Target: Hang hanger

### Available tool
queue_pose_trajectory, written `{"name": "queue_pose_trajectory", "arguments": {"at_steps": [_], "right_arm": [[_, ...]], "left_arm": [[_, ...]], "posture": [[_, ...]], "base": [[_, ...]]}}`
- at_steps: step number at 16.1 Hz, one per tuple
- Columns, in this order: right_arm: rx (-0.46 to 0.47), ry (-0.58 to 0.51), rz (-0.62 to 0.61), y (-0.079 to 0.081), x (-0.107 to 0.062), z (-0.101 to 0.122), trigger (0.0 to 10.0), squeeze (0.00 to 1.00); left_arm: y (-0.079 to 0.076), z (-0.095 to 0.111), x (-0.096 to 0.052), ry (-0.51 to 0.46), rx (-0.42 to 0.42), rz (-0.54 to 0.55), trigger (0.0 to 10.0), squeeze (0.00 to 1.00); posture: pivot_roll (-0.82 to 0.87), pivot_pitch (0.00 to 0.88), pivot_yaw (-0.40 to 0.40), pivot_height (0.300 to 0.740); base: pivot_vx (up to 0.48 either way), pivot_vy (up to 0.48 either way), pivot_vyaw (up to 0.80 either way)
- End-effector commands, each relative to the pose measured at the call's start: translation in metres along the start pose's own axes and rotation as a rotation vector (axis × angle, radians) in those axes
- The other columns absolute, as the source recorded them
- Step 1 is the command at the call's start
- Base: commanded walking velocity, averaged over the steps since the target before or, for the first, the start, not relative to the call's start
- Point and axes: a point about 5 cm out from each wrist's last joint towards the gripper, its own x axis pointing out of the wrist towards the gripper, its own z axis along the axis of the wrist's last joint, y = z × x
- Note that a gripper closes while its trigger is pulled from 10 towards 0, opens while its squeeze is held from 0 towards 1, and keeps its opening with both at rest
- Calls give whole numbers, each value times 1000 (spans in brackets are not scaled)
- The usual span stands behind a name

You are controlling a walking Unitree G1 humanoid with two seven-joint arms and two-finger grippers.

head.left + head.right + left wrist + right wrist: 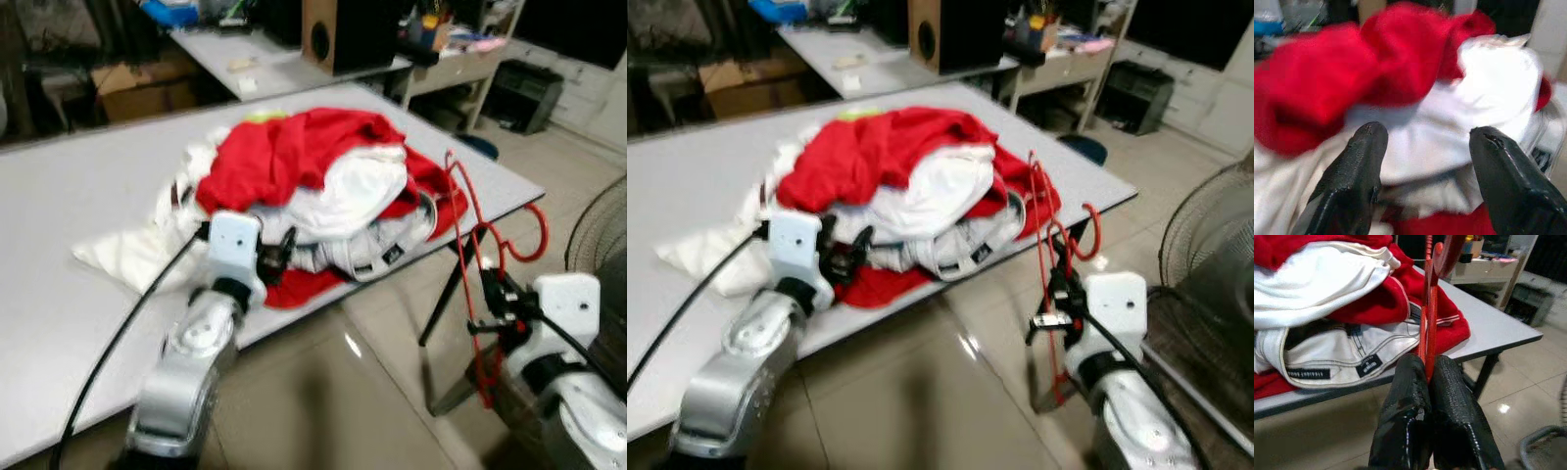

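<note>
1. Nearest, the right gripper [1422, 382] pinches the red wire hanger [477, 245] off the table's edge; it looks light, springy and thin, so slippery, best held low on its bar.
2. The left gripper [1425, 171], jaws spread, faces the clothes pile [313, 186] on the grey table [78, 186].
3. No containers can be made out with certainty; the far desk is blurred.
</note>
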Motion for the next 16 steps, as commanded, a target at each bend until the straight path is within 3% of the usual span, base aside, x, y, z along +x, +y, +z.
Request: {"name": "queue_pose_trajectory", "arguments": {"at_steps": [1, 4, 6, 8, 11, 16], "right_arm": [[39, 9, -43, -8, -2, 1, 10000, 0], [36, -27, -61, -12, -1, 7, 10000, 0], [16, -46, -78, -14, 0, 10, 10000, 0], [-22, -22, -62, -13, -1, 8, 10000, 0], [-43, 7, -89, -16, 0, 2, 10000, 0], [2, -26, -122, -21, 1, 4, 10000, 0]], "left_arm": [[-4, 7, 3, -26, -39, -15, 10000, 0], [-13, 9, 7, -60, 10, -60, 10000, 0], [-16, 9, 8, -67, -8, -80, 10000, 0], [-17, 11, 12, -82, -6, -81, 10000, 0], [-19, 12, 18, -94, -6, -107, 10000, 0], [-20, 26, 26, -166, -37, -113, 10000, 0]], "posture": [[-53, 0, 2, 740], [-64, 0, 4, 740], [-68, 0, 5, 740], [-72, 0, 3, 740], [-76, 0, 6, 740], [-73, 0, 9, 740]], "base": [[0, 0, 0], [0, 0, 0], [0, 0, 0], [349, 0, 0], [430, 0, 677], [442, 0, 131]]}}
